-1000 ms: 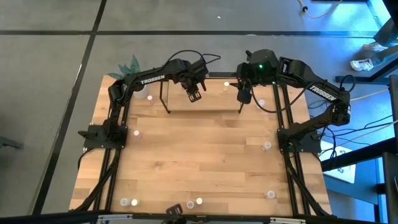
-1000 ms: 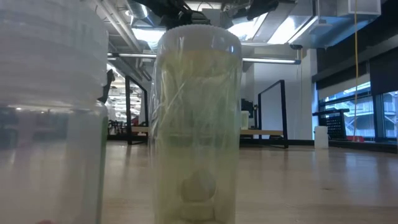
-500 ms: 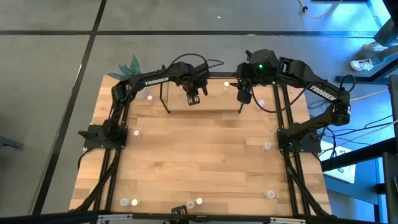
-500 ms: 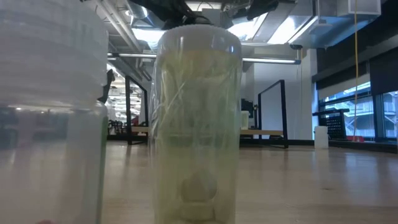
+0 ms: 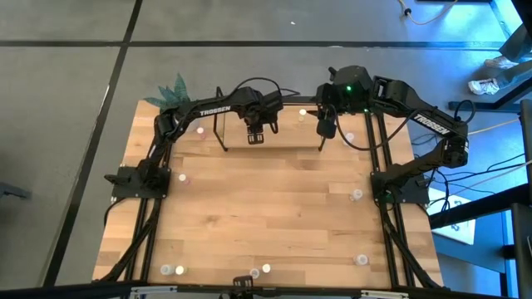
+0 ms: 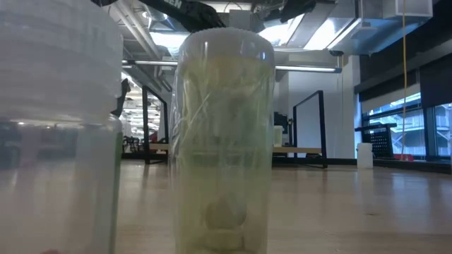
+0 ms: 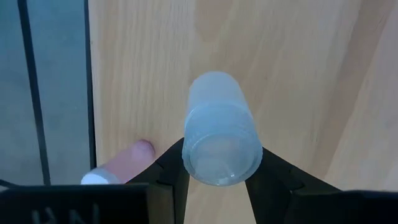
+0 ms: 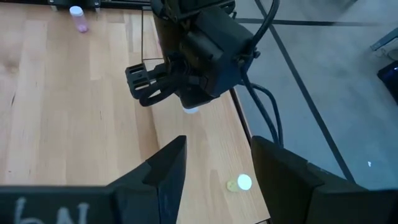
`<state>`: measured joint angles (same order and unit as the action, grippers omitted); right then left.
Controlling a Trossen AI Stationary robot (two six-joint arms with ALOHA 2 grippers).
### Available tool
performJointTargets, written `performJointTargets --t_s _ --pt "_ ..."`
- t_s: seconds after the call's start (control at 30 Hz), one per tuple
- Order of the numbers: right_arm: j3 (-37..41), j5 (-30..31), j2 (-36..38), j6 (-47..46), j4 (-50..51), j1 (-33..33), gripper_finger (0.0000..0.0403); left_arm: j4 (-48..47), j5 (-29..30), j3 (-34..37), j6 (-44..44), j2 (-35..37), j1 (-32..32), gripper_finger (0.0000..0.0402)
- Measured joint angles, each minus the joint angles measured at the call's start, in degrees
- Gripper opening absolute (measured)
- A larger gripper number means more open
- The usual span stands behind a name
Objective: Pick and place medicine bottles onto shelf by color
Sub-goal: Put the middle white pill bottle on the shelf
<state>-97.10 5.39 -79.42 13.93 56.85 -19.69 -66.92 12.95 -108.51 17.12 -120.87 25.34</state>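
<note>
Whitish bottle point(image 7: 219, 129) sits pinched between my left gripper point(image 5: 256, 136) fingers, held above the shelf point(image 5: 274, 137) board at the table's far edge. My right gripper point(image 5: 326, 129) hovers near the shelf's other end, fingers spread and empty.

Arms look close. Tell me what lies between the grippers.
Right wrist view: bare shelf and one yellowish bottle standing near its edge, between the left gripper, holding a clear bottle, and the open right gripper.
</note>
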Motion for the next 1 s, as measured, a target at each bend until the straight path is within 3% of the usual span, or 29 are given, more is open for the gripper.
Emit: performJointTargets --t_s 1.0 --pt "0.0 0.0 0.0 0.0 0.0 0.0 0.0182 -2.3 2.6 0.0 0.0 -1.8 -1.3 0.0116"
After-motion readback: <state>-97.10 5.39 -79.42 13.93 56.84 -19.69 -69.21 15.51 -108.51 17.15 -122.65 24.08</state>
